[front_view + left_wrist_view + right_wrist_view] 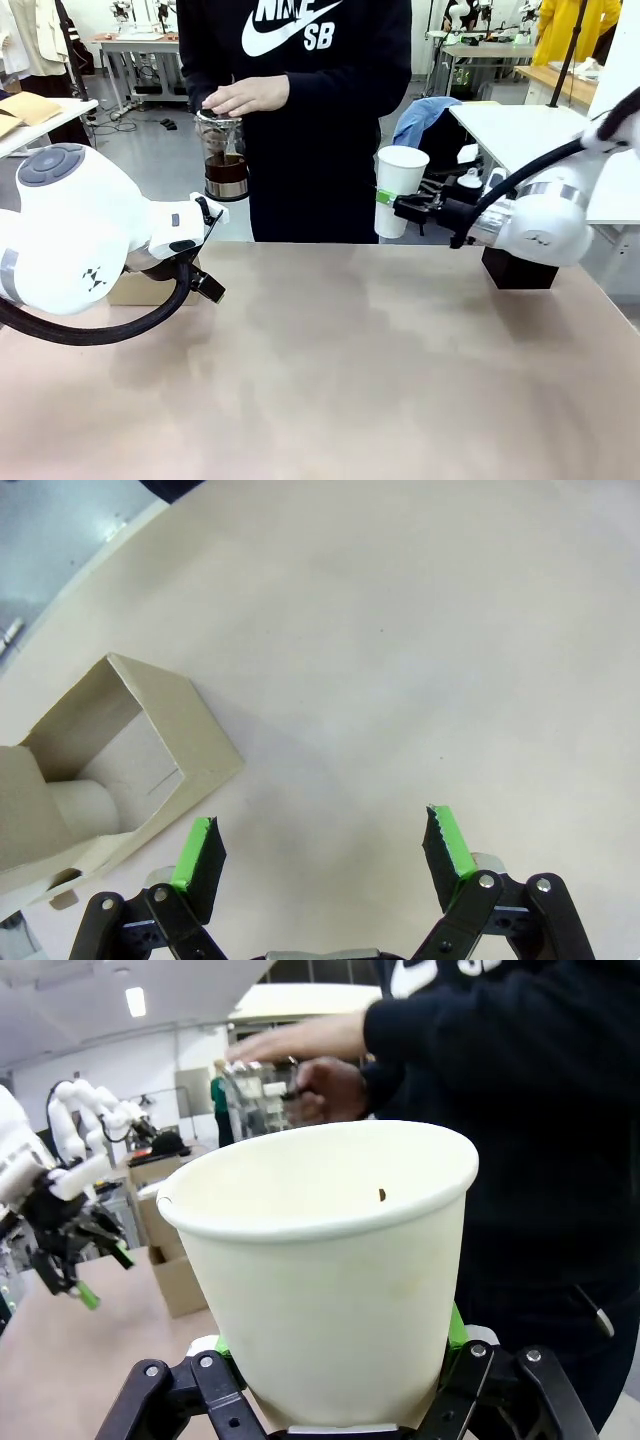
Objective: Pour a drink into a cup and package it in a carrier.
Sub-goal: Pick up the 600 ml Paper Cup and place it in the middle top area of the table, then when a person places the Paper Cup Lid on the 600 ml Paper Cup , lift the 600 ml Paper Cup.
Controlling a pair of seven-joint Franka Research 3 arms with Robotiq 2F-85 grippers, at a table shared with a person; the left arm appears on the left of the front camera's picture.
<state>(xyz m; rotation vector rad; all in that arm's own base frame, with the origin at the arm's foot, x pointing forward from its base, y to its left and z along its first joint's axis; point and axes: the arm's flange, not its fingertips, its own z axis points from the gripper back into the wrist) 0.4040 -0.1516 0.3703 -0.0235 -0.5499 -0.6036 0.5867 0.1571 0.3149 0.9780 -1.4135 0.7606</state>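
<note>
Cup (400,190): we see it upright, lidless and empty, held in the air near the table's far edge, in front of the person. We judge the mouth is kept up to receive a pour.
Right gripper (392,203): jaws closed on the cup's lower half from 2 sides, green pads against its wall. The low grip leaves the rim free.
Drink (227,172): dark liquid in the lower part of the carafe (224,150), which is upright and well apart from the cup, toward the robot's left.
Person's hand (245,95): lies over the carafe's top; we cannot tell whether it is working a lid or steadying it.
Left gripper (325,835): jaws spread wide with nothing between them, aimed down at the bare table (420,630), just beside the carrier.
Carrier (195,725): on the table at the robot's left, 1 slot open upward. A pale round shape sits inside; we cannot tell what it is.
Step in hand: we judge the cup is being offered for filling; the carafe is not tilted.
Next move: the spout must meet the cup's mouth, then the cup goes to the carrier.
Risk: a filled paper wall may buckle under the pads.
</note>
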